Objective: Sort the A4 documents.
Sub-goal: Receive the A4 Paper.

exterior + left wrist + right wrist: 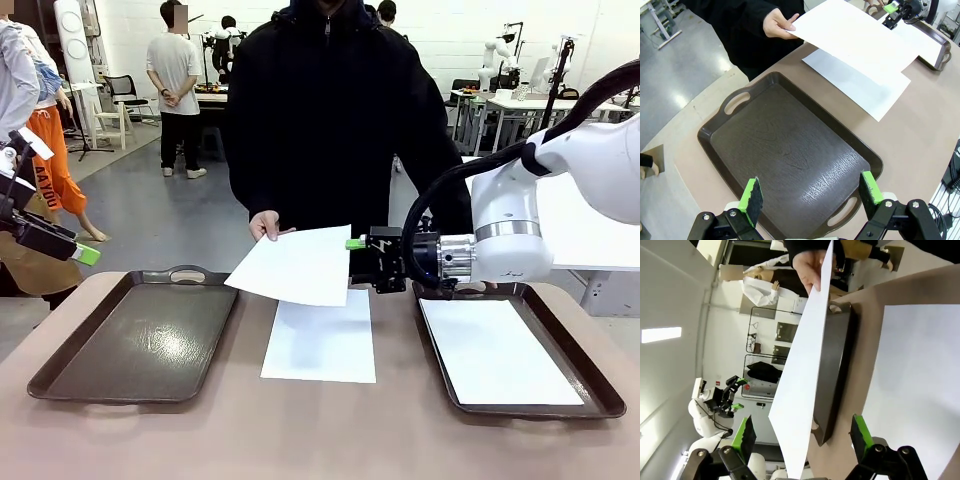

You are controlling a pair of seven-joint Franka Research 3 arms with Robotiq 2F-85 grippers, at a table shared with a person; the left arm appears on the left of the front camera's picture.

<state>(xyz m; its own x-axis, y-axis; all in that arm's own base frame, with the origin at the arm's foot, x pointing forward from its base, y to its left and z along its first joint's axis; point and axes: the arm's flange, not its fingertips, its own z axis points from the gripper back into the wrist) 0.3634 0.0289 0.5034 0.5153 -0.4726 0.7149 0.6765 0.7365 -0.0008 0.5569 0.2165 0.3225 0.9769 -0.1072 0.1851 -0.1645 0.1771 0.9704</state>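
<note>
Left pincer (810, 195): released, fingers spread, hovering over the dark brown handled plastic tray (790, 150) at front frame's lower left.
Right tray (588, 375): dark brown, lower right, with a plain white A4 paper sheet (495, 350) flat inside.
Centre: second white sheet (322, 340) flat on the tan worktop (300, 440), between the trays.
Right pincer (357, 243): released, at the right edge of the third white sheet (295, 265), which is raised above the centre sheet; contact unclear.
Far: person's hand (265, 225) pinches that sheet's left corner.
</note>
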